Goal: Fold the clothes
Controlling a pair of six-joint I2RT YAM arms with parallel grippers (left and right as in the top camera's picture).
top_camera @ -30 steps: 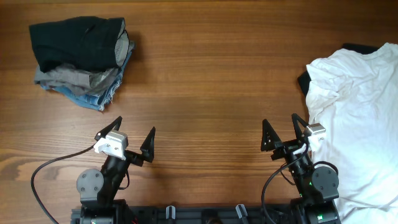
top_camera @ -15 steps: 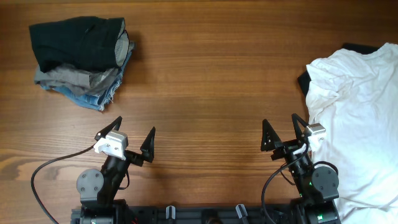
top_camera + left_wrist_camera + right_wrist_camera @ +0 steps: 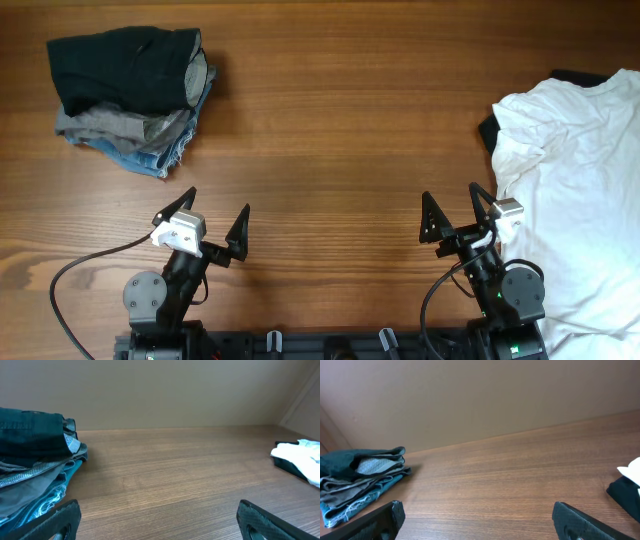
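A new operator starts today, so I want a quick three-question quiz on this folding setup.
1. True or false: the white T-shirt lies on the same side as the right gripper.
2. The top piece of the folded stack is: A) dark, B) white, C) red.
3. Fill in: the left gripper and right gripper are both ____ and hold nothing.

Key: 1 true; 2 A; 3 open.

Two grippers: one left gripper (image 3: 217, 203), one right gripper (image 3: 450, 195). Ahead of the left gripper and to its left, one stack of three folded pieces: one black piece (image 3: 125, 65), one grey piece (image 3: 110, 125), one blue-denim piece (image 3: 155, 155). Just right of the right gripper, one white T-shirt (image 3: 580, 180) and, partly under it, one black garment (image 3: 487, 132). One wooden table (image 3: 330, 120).
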